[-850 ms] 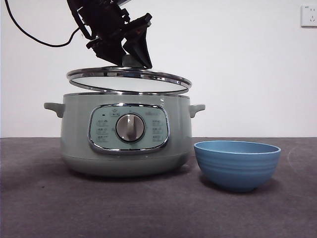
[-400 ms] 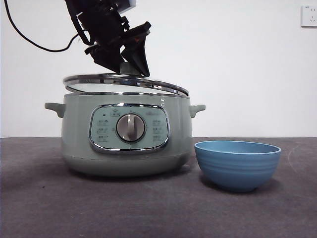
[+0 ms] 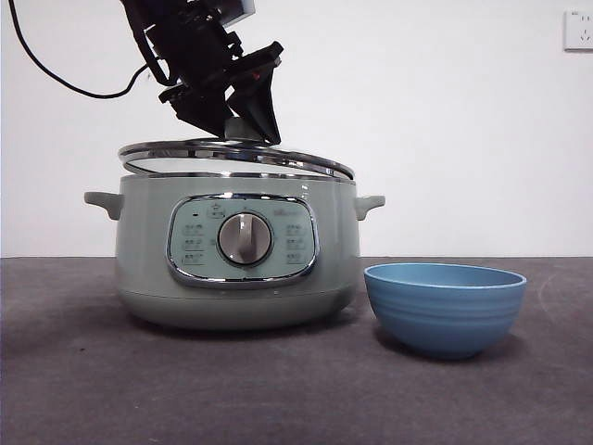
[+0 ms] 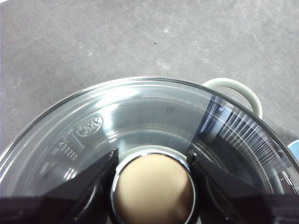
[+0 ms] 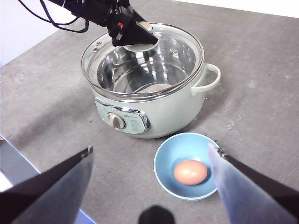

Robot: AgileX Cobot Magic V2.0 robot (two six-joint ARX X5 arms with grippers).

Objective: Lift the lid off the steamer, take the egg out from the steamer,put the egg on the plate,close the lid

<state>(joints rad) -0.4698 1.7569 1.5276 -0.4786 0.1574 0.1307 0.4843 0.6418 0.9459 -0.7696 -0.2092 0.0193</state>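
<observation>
The glass lid (image 3: 236, 153) sits slightly tilted on the pale green steamer (image 3: 236, 264), its right edge at the pot's rim and its left edge a little higher. My left gripper (image 3: 243, 125) comes down from the upper left, shut on the lid's knob (image 4: 153, 189), with one black jaw on each side of it. In the right wrist view the brown egg (image 5: 190, 171) lies inside the blue plate (image 5: 161, 173), to the right of the steamer (image 5: 168, 112). My right gripper (image 5: 150, 150) hangs open high off to the right of the plate, holding nothing.
The blue plate (image 3: 445, 306) stands just right of the pot on the dark grey table. A white wall socket (image 3: 578, 30) is at the top right. A black cable (image 3: 56, 79) trails from the left arm.
The left gripper has lowered the lid from clearly above the pot onto its rim. Over the last half second it barely moved.
</observation>
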